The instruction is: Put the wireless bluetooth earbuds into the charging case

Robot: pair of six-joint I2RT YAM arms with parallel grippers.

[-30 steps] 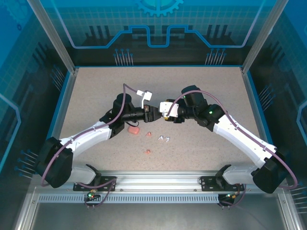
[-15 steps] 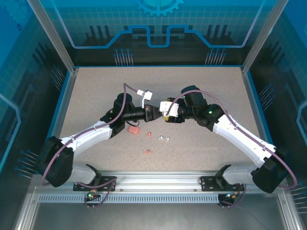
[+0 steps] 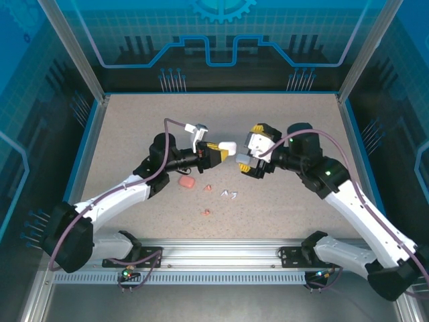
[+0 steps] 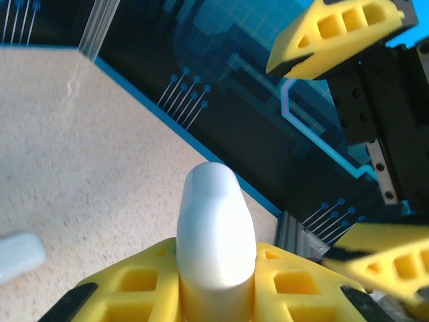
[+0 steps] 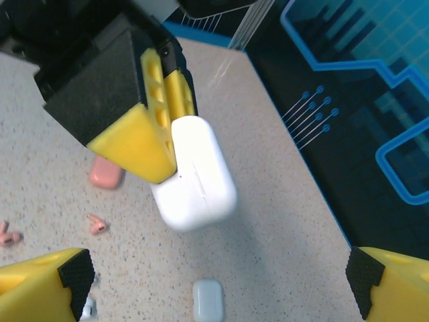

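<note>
The speckled beige table (image 3: pixel 295 121) carries a pink case (image 3: pixel 186 182) just nearward of the left fingers (image 3: pixel 212 155). Nearward of the gap between both finger pairs lie a pink earbud (image 3: pixel 208 188), two white earbuds (image 3: pixel 226 194) and, nearer still, a second pink earbud (image 3: pixel 206 212). A small grey-blue case (image 5: pixel 207 300) lies flat below the right fingers (image 5: pixel 40 285).

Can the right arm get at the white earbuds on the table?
Probably yes. The right gripper is open and empty, up off the table just beyond the white earbuds, with nothing over them. The left gripper, shut on the white case, sits farther back, out of that path.
</note>
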